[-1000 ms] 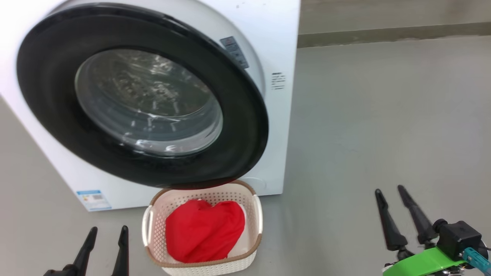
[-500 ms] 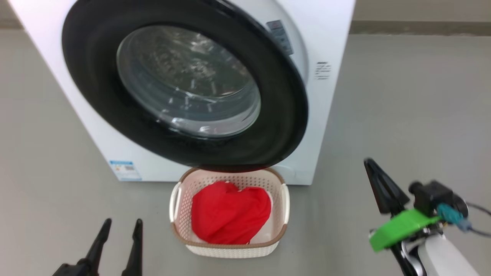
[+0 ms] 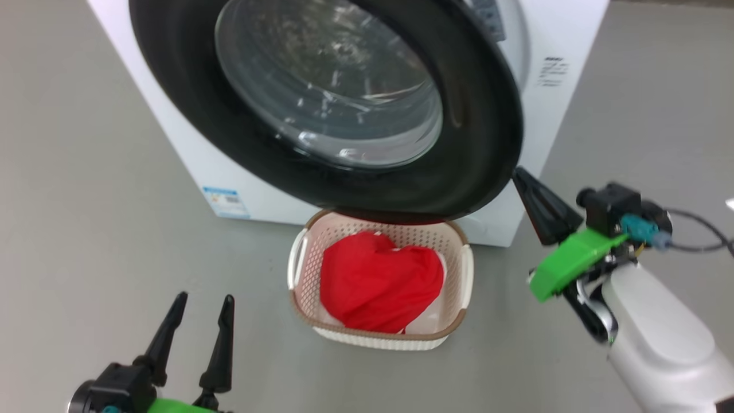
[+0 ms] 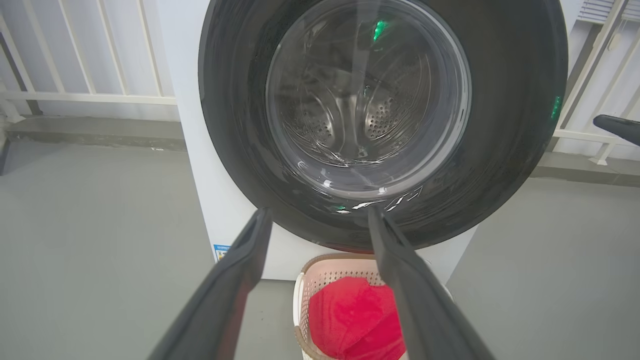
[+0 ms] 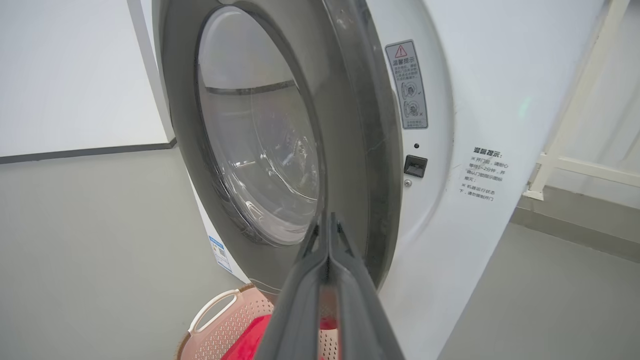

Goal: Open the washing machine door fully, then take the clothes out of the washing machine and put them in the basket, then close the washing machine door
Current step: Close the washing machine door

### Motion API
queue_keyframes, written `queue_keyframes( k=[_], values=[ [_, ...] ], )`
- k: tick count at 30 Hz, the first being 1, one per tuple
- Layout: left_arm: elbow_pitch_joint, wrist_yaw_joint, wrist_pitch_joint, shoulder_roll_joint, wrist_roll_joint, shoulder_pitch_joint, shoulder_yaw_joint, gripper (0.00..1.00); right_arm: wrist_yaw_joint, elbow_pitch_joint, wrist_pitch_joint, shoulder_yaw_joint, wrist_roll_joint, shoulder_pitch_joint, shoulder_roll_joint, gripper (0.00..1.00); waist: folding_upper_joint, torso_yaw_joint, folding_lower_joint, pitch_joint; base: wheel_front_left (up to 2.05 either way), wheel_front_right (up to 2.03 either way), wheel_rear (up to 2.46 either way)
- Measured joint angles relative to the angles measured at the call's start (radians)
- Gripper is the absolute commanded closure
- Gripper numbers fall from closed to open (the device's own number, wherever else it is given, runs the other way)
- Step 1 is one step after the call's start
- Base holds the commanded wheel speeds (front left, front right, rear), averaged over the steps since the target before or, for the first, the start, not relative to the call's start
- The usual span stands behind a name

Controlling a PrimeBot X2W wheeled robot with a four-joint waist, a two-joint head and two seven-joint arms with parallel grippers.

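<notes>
One left end effector (image 3: 206, 296) splayed, one right end effector (image 3: 517, 173) clenched empty, one basket (image 3: 373, 342) holding clothes (image 3: 378, 287).

The washing machine (image 3: 200, 160) is white. The washing machine door (image 3: 327, 86) has a shiny black ring round clear glass, and a blue label (image 3: 226, 202) sits at 7 o'clock from it. The basket (image 3: 378, 339) is cream with little holes and a brown rim. The clothes (image 3: 378, 287) are red, with some white at 4 o'clock. The floor (image 3: 86, 229) is grey. The left gripper (image 3: 206, 298) and right gripper (image 3: 523, 179) are black, and a green piece (image 3: 565, 264) is at 5 o'clock from the right one.
</notes>
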Motion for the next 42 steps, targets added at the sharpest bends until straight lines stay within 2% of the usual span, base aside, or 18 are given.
queue_keyframes(
  k=[6, 14, 28, 38, 42],
  values=[
    [0.0, 0.0, 0.0, -0.005, -0.001, -0.033, -0.011, 0.0, 0.0, 0.072, 0.0, 0.09, 0.052, -0.125, -0.027, 1.0, 0.0, 0.041, 0.0, 0.049, 0.0, 0.0, 0.0],
    [-0.003, 0.0, 0.0, -0.021, -0.001, -0.06, -0.02, 0.0, 0.0, 0.129, 0.0, 0.137, 0.077, -0.245, -0.058, 1.0, 0.0, 0.079, 0.0001, 0.114, 0.0, 0.0, 0.0],
    [-0.024, 0.0, 0.0, -0.038, -0.001, -0.12, -0.033, 0.0, 0.008, 0.162, 0.0, 0.116, 0.099, -0.399, -0.06, 1.0, 0.0, 0.094, 0.0, 0.205, 0.0, 0.0, 0.0],
    [-0.025, 0.0, 0.0, -0.044, -0.001, -0.133, -0.044, 0.0, 0.008, 0.172, 0.0, 0.052, 0.069, -0.495, -0.074, 1.0, 0.0, 0.101, 0.0, 0.251, 0.0, 0.0, 0.0],
    [-0.026, 0.0, 0.0, -0.044, -0.001, -0.144, -0.052, 0.0, 0.017, 0.18, 0.0, 0.014, 0.044, -0.517, -0.065, 1.0, 0.0, 0.102, 0.0, 0.266, 0.0, 0.0, 0.0]
  ],
)
